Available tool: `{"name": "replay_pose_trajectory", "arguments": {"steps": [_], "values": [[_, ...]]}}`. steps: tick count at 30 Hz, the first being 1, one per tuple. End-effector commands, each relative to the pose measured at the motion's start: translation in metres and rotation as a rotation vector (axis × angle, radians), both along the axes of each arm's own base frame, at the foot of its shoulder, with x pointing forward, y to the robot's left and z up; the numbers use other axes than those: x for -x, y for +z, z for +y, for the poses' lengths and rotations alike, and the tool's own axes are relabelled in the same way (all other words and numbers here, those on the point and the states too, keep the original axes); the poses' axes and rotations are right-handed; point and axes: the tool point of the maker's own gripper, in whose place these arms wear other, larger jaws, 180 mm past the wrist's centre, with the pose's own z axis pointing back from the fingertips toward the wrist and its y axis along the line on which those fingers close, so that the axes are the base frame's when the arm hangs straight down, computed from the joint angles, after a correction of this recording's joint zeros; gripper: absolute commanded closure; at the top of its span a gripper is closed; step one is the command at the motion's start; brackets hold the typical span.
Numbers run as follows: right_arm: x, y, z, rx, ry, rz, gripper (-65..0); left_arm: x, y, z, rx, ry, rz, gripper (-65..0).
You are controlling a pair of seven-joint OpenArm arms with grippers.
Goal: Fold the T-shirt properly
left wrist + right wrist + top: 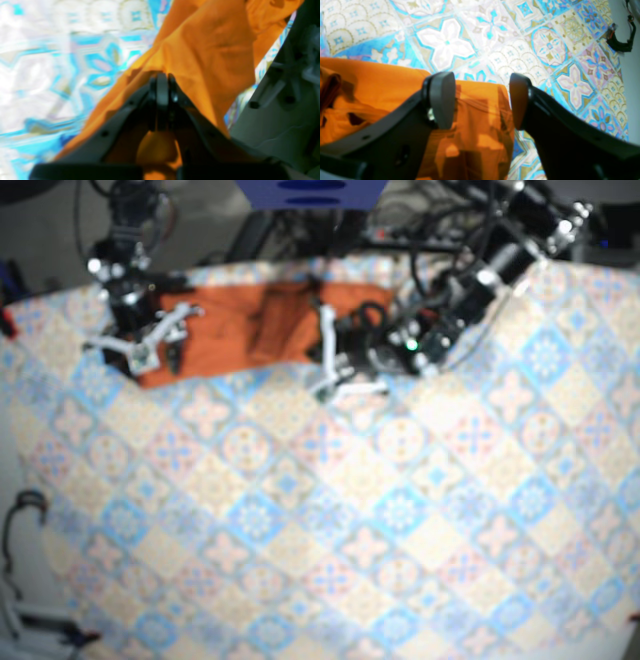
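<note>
**Orange T-shirt held at one end, far edge of desk**

An orange T-shirt lies as a wide, rumpled band along the far edge of the desk, which carries a cover of blue, white and ochre tile patterns. The cloth is plain in colour, creased and doubled over in places, and the base view shows darker folds near its middle.

That overhead view is soft in focus, but it alone takes in the whole garment and both arms at once. The right tool sits at the shirt's end on the view's left, and the left tool at its end on the view's right. How the jaws stand cannot be read from up there.

The wrist cameras supply that. The left wrist view is smeared by blur. It shows the left tool's fingers pressed together, with orange fabric gathered at their tips and falling away on both sides, so this tool is pinching the shirt.

The right wrist view is sharp. There the right tool's jaws stand wide apart, holding nothing, over a squared corner of the shirt. Of its two pads, one is over the cloth and the other over bare cover just beside the shirt's side edge. A shadowed, bunched fold lies at that view's left. A black cable loops on the grey surface past the desk's edge.
</note>
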Motion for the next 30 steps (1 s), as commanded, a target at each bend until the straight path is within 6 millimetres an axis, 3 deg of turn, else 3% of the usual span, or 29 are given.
{"name": "replay_pose_trajectory", "arguments": {"steps": [1, 7, 11, 15, 21, 25, 30], "values": [[-0.007, 0.013, -0.003, 0.004, -0.001, -0.05, -33.8, -0.019, 0.027, -0.006, 0.065, 0.016, -0.075, 0.0], [-0.008, 0.013, -0.003, 0.004, -0.001, -0.052, -33.8, -0.065, 0.071, 0.037, 0.108, 0.183, -0.204, 0.0], [-0.016, 0.02, -0.011, 0.009, -0.023, -0.08, -33.8, -0.084, 0.079, 0.073, 0.098, 0.298, -0.236, 0.0], [-0.015, 0.038, -0.064, -0.074, -0.212, -0.16, -34.1, -0.083, 0.074, 0.098, 0.05, 0.317, -0.238, 0.0], [-0.002, 0.031, -0.127, -0.23, -0.429, -0.101, -34.3, -0.064, 0.055, 0.13, -0.013, 0.346, -0.205, 0.0], [0.005, 0.032, -0.144, -0.4, -0.488, -0.067, -39.6, -0.055, 0.048, 0.143, -0.036, 0.371, -0.183, 0.0], [0.012, 0.029, -0.142, -0.564, -0.467, 0.067, -48.1, -0.047, 0.041, 0.157, -0.05, 0.412, -0.16, 0.0]]}}
